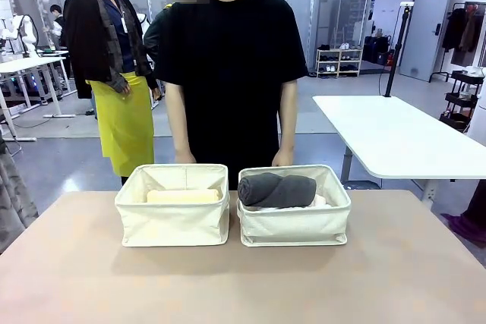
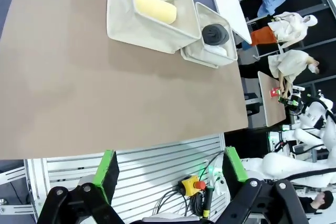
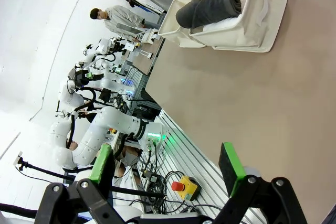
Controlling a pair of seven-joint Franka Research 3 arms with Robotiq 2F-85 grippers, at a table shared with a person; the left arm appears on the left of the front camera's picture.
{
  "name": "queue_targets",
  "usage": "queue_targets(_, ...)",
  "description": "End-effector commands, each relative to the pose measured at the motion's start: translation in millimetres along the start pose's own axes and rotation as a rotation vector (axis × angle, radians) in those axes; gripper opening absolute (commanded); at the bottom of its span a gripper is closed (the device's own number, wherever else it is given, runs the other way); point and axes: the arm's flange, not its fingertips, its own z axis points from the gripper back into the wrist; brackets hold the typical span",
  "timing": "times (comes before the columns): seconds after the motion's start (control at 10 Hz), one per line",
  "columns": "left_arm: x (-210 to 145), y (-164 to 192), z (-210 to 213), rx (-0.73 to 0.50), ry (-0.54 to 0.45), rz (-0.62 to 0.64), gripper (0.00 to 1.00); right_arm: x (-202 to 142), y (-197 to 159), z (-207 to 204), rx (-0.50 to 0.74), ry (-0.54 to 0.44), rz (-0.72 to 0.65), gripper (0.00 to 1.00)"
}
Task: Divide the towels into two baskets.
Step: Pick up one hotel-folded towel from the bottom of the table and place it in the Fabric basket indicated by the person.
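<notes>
Two cream canvas baskets stand side by side at the table's far middle. The left basket (image 1: pixel 172 216) (image 2: pixel 142 27) holds a pale yellow towel roll (image 1: pixel 182 196) (image 2: pixel 154 6). In the right basket (image 1: pixel 295 223) (image 2: pixel 210 53) (image 3: pixel 247 24) a dark grey towel roll (image 1: pixel 277 190) (image 2: pixel 214 34) (image 3: pixel 209 7) lies on top of a white towel (image 1: pixel 320 202) (image 2: pixel 216 50) (image 3: pixel 218 26). My left gripper (image 2: pixel 170 171) is open, held back over the table's near edge. My right gripper (image 3: pixel 167 162) is also open with nothing between its fingers, far from the baskets.
A person in a black shirt stands behind the baskets with hands (image 1: pixel 282 158) at their far rims. The brown table (image 1: pixel 243 286) is bare in front of the baskets. A red stop button (image 2: pixel 199 184) (image 3: pixel 181 187) and cables sit below the table's near edge.
</notes>
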Motion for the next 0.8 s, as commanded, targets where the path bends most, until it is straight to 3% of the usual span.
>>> queue_targets(0.0, -4.7, -1.2, 6.9, 0.015, -0.015, 0.003, 1.0, 0.3, 4.5, 0.6, 0.008, -0.004, 0.005, 1.0)
queue_targets(0.7, -4.7, -1.2, 6.9, 0.015, -0.015, 0.003, 1.0, 0.3, 4.5, 0.6, 0.008, -0.004, 0.005, 1.0)
